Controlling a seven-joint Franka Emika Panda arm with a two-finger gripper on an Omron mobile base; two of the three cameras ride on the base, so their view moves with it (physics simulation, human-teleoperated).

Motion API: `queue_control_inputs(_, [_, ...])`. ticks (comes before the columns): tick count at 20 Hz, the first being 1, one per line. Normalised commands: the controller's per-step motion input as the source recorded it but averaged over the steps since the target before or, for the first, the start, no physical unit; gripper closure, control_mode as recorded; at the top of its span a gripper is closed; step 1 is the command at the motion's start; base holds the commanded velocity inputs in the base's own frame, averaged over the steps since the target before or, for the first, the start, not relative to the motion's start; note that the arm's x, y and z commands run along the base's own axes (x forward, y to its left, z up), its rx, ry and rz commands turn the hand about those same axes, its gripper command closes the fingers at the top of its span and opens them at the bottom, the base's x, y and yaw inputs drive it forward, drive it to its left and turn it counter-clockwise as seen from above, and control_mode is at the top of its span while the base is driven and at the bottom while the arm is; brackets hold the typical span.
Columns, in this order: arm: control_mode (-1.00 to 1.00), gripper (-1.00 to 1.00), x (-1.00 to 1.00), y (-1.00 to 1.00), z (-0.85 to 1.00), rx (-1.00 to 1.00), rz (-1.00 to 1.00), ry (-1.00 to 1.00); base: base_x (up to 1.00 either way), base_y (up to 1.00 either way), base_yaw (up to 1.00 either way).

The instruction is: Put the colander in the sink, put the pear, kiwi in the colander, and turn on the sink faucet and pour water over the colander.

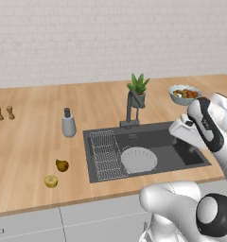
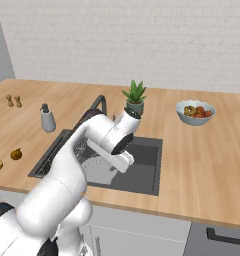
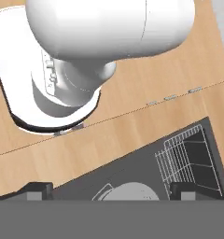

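- Left base view: colander (image 1: 139,159), white and perforated, sits in dark sink (image 1: 191,156) beside wire rack (image 1: 103,153); pear (image 1: 62,165) and kiwi (image 1: 51,181) lie on wooden counter (image 1: 30,142), left of it.
- Right base view: arm (image 2: 99,137) hides most of the basin; fruit bowl (image 2: 194,112) well right.
- Hand view: gripper (image 3: 112,190) spread wide, empty, above the colander.

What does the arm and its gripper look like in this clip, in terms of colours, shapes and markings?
A glossy white arm of rounded, tubular links with dark grey to black joint caps and bands. The hand is a white block. The gripper has two small dark, square-ended fingertips. No cables or printed markings can be made out.
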Motion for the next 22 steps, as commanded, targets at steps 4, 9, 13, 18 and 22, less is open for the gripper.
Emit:
queue_control_inputs(4, [-1.0, -1.0, -0.51, 0.11, 0.32, 0.0, -0.43, 0.12, 0.0, 0.0, 0.0])
queue_control_inputs(9, [-1.0, -1.0, -0.14, 0.33, 0.36, 0.0, -0.36, 0.07, 0.0, 0.0, 0.0])
queue_control_inputs(13, [-1.0, -1.0, -0.31, 0.51, 0.28, 0.0, -0.2, 0.04, 0.0, 0.0, 0.0])
queue_control_inputs(18, [-1.0, -1.0, -0.23, 0.76, 0.07, 0.0, -0.25, 0.17, 0.0, 0.0, 0.0])
queue_control_inputs(22, [-1.0, -1.0, -0.03, 0.97, 0.0, -0.01, -0.23, 0.14, 0.0, 0.0, 0.0])
